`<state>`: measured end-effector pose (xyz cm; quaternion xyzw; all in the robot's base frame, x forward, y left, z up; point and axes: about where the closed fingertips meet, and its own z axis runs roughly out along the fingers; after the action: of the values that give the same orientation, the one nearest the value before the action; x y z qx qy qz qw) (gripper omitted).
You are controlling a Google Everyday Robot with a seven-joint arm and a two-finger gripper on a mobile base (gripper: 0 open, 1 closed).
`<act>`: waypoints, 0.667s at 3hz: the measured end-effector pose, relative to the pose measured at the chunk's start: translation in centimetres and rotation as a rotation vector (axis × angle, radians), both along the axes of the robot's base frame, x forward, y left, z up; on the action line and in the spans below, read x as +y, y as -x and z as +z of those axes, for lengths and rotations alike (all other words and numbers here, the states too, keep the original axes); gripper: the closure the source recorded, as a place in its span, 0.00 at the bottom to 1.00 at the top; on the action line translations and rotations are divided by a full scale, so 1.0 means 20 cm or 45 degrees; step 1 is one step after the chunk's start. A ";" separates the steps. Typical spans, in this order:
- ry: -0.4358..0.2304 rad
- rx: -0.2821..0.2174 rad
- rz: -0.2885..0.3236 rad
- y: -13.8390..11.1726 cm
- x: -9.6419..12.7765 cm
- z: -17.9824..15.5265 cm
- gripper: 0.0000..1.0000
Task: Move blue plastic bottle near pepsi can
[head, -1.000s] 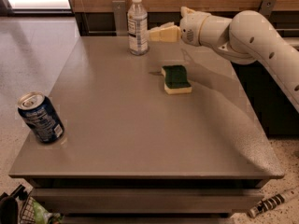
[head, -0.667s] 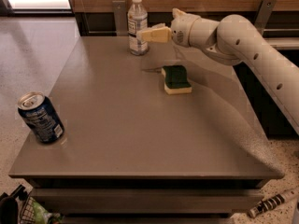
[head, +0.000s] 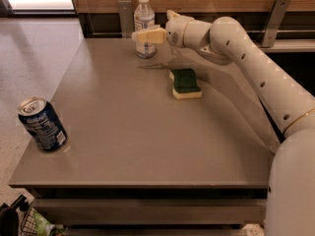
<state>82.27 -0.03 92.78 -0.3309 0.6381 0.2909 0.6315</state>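
Observation:
The blue plastic bottle (head: 143,13), clear with a white cap and a pale label, stands upright at the far edge of the grey table (head: 147,146). My gripper (head: 141,35) reaches in from the right and sits at the bottle's lower half, covering part of it. The pepsi can (head: 42,124), dark blue with a silver top, stands at the table's near left corner, far from the bottle and the gripper.
A green and yellow sponge (head: 185,82) lies on the table right of centre, just below my arm (head: 246,53). A wooden wall with metal brackets (head: 273,14) runs behind the table. The floor drops away to the left.
My gripper has moved left from beside the bottle to overlap its lower half. The bottle, can and sponge have stayed put.

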 end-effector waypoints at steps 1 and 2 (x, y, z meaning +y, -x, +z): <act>-0.016 0.007 0.049 -0.05 0.08 -0.02 0.00; -0.032 0.011 0.090 -0.08 0.15 -0.03 0.15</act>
<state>83.81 3.06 92.11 -0.3442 0.6248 0.3225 0.6222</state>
